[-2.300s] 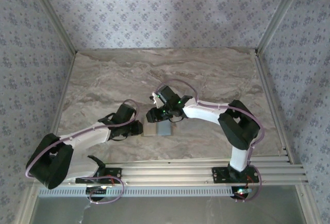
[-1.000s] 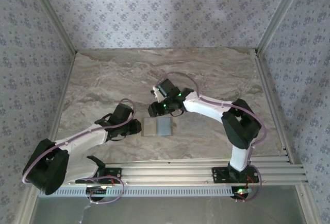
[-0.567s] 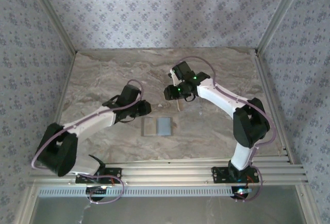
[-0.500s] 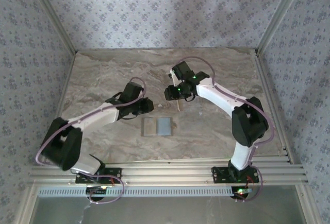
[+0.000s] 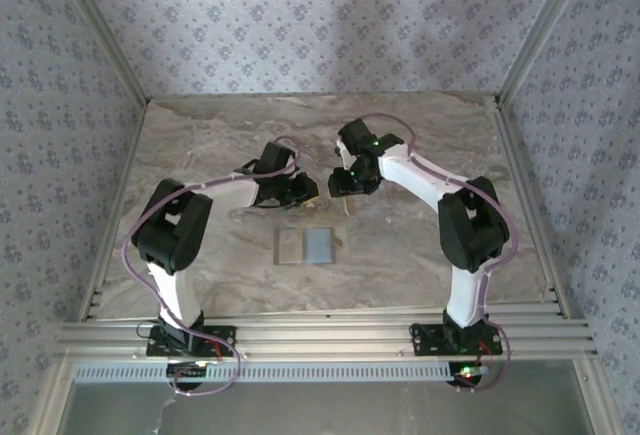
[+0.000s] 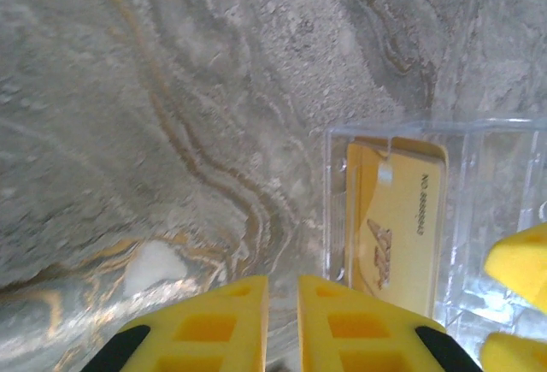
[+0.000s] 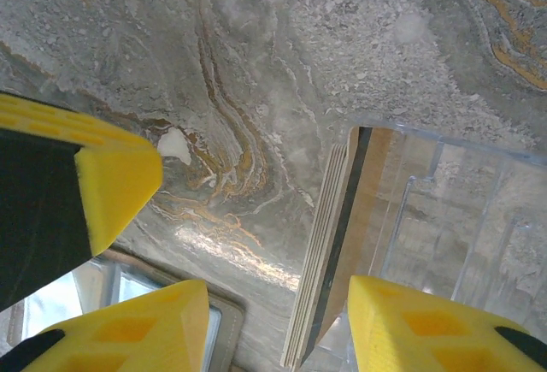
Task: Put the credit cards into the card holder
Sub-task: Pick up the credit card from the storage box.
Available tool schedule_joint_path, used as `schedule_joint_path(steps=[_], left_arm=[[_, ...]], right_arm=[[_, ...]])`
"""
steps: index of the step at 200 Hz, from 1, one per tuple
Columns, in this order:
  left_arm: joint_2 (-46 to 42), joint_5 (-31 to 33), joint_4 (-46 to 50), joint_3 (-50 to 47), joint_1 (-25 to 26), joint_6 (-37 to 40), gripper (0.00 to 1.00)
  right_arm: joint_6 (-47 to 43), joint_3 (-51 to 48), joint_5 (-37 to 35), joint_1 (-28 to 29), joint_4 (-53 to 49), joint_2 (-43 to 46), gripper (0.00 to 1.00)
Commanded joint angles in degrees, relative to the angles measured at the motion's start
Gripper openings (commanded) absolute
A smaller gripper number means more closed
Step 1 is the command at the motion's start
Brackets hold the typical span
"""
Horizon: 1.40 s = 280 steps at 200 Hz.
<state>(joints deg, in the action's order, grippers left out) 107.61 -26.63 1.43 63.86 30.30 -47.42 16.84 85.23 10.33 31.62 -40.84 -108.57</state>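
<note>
My right claw (image 7: 278, 291) is hovering with its fingers spread wide and nothing pinched between them. My left claw (image 6: 282, 282) is hanging just beside it, its fingers drawn almost together with only a thin slit showing and nothing in it. Both are reaching over the middle of the marbled bench (image 5: 200, 145), well away from its corners.

The card holder (image 5: 305, 245) is lying open and flat just nearward of both claws, toward the near edge of the bench. A clear plastic case (image 6: 479, 175) is sitting just beyond it, slightly toward the right edge. The credit cards (image 6: 397, 227) are still resting inside that case as a stack.

From my right claw the stack is lying straight ahead and is showing me its thin edge, roughly in line with the gap between my fingers. Its long side is running away from me. From my left claw the same cards are sitting off to the right and are showing their yellow face.

I am judging the right arm to be the nearer and better lined up. A pinch across the stack's thickness looks like the natural next grip.
</note>
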Motion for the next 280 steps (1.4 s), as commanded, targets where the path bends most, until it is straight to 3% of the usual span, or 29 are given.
schedule_joint_path(steps=[1, 280], left_arm=[[1.8, -3.8, -3.5, 2.2, -0.3, -2.1, 0.16], [13.5, -11.3, -12.6, 8.3, 3.9, -6.8, 0.18]], right_arm=[[-1.1, 1.7, 1.7, -0.4, -2.0, -2.2, 0.49], [-0.6, -1.4, 16.8, -5.9, 3.4, -5.3, 0.39]])
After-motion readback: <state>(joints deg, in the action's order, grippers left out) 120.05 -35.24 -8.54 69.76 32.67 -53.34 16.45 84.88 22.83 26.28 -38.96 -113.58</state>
